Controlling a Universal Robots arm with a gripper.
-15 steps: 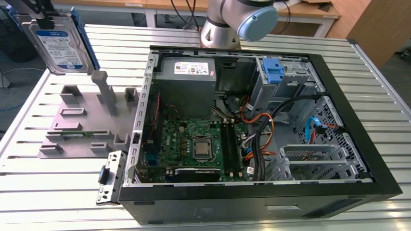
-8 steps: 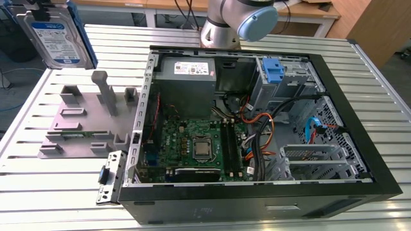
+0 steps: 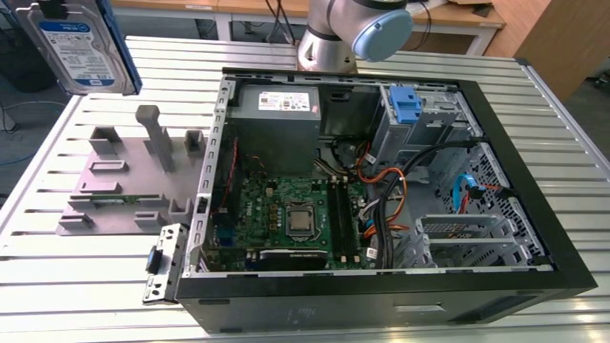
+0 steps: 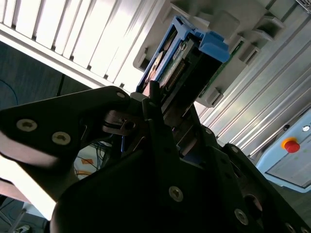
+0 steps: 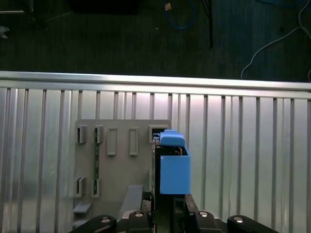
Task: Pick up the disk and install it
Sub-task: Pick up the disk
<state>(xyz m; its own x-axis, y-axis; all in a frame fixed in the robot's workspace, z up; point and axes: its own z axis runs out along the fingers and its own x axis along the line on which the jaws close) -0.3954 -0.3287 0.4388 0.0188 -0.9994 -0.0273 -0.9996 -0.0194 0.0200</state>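
The disk (image 3: 81, 46), silver-grey with a white-and-blue label and blue side rails, hangs upright above the table's far corner on the exterior view's left. My gripper (image 3: 53, 8) is shut on its upper edge. In the first wrist view the disk's blue rail (image 5: 174, 167) sticks out from between my fingers (image 5: 167, 213), over the grey fixture plate (image 5: 121, 165). The second wrist view shows the disk (image 4: 177, 60) edge-on, clamped in the gripper (image 4: 163, 114). The open computer case (image 3: 515, 143) lies well to the exterior view's right of the disk.
A grey holder fixture (image 3: 124, 179) with upright posts stands on the slatted metal table (image 3: 57, 286). Inside the case are the grey power supply (image 3: 276, 103), a motherboard (image 3: 286, 214), loose cables (image 3: 401, 179) and a blue latch piece (image 3: 405, 107) at the drive bay.
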